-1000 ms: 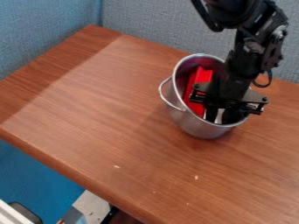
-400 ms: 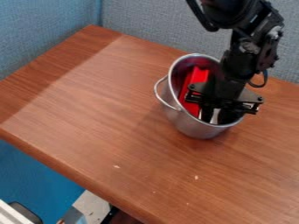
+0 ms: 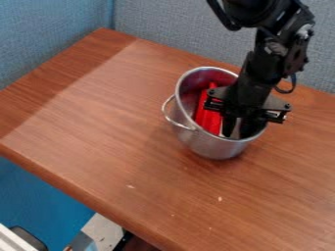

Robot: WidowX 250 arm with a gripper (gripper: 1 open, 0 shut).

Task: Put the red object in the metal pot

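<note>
**Op:** Biggest first: the table (image 3: 92, 98) hasn't changed, bare wood all round. The pot (image 3: 197, 132) is what moved. A second ago it sat further toward three o'clock; now it has slid toward nine and a little toward six, and its near handle sticks out on the nine o'clock side.

**Desk:** Did you push it?

**Op:** I'd say the arm (image 3: 268, 39) dragged it. The arm reaches down into the pot from twelve o'clock, and the pot shifted while the claw was inside.

**Desk:** And the block?

**Op:** The block (image 3: 210, 103) is inside the pot, leaning against the wall on the nine o'clock side of the claw (image 3: 242, 125).

**Desk:** Is the claw holding it?

**Op:** I can't tell. The fingers are down below the rim, dark against dark. They look about as far apart as before, but whether they grip the block or nothing, I can't see.

**Desk:** So the task?

**Op:** My judgement: the block is in, so it's as good as done. Lifting out cleanly is what remains.
</note>
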